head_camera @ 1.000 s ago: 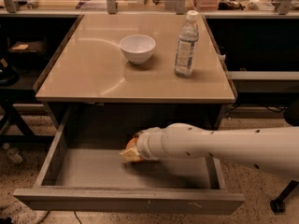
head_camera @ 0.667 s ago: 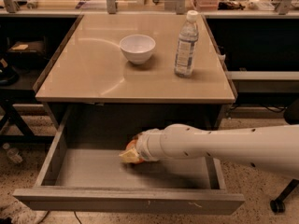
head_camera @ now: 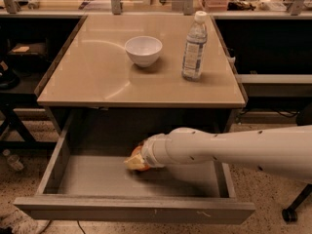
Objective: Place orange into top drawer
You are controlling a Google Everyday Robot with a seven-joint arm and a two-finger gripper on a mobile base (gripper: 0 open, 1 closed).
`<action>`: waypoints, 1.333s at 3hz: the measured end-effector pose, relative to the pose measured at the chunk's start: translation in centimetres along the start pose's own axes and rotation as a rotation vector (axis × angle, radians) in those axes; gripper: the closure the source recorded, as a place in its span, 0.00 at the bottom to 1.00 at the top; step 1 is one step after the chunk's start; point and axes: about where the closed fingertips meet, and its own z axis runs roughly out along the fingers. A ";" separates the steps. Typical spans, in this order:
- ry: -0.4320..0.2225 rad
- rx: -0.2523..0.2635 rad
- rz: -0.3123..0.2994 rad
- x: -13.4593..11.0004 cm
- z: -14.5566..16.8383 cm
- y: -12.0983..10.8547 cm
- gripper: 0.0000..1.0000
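The top drawer [head_camera: 73, 177] is pulled wide open below the tabletop, its grey floor showing. My white arm reaches in from the right, and my gripper [head_camera: 133, 161] is low over the middle of the drawer floor. The orange [head_camera: 138, 153] shows as a small orange patch right at the gripper's tip, inside the drawer and mostly hidden by the wrist. I cannot tell whether it rests on the floor.
On the beige tabletop [head_camera: 87, 77] stand a white bowl [head_camera: 143, 50] and a clear water bottle [head_camera: 194, 47]. The drawer's front panel [head_camera: 131, 209] juts toward the camera. Dark shelving sits on both sides, and a chair wheel [head_camera: 289, 214] is at lower right.
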 end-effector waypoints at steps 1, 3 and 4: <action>0.000 0.000 0.000 0.0 0.0 0.0 0.62; 0.000 0.000 0.000 0.0 0.0 0.0 0.15; 0.000 0.000 0.000 0.0 0.0 0.0 0.00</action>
